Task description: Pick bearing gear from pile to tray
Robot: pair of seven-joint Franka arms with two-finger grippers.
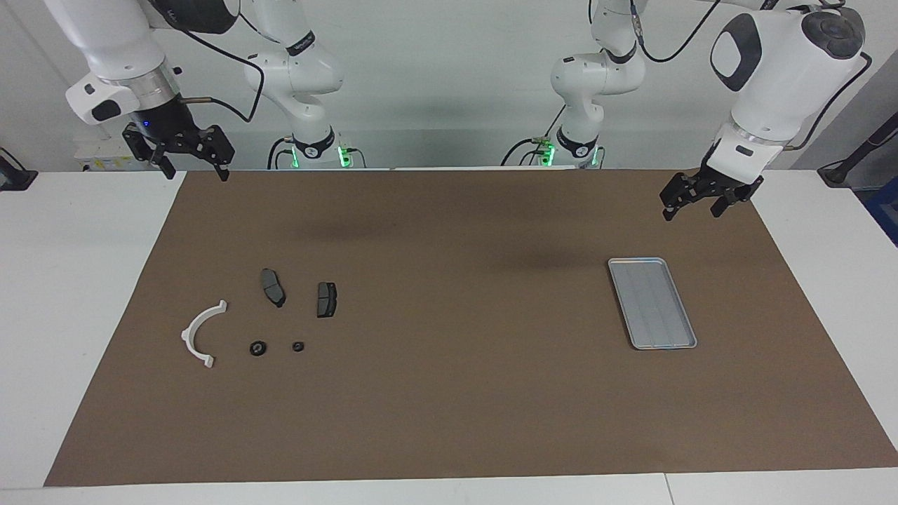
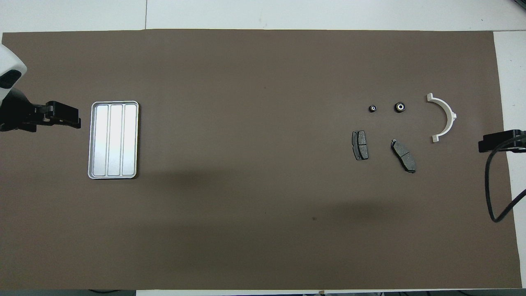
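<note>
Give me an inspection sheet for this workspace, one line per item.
Surface: brown mat on a white table.
Job's things: tray empty, toward the left arm's end; two black rings lie loose on the mat.
Clutter: white bracket, two brake pads near the rings.
Grippers: left gripper and right gripper open, raised, empty.
Cables: black cable by the right gripper.
Surroundings: two more white robot arms behind the table.

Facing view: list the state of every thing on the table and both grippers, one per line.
Silver-grey metal tray: empty, flat on the brown mat.
White half-ring plastic bracket: lying flat, untouched.
Two dark grey brake pads: flat, apart.
Two small black rings: loose on the mat, apart.
Left gripper: open, empty, raised.
Right gripper: open, empty, raised.
</note>
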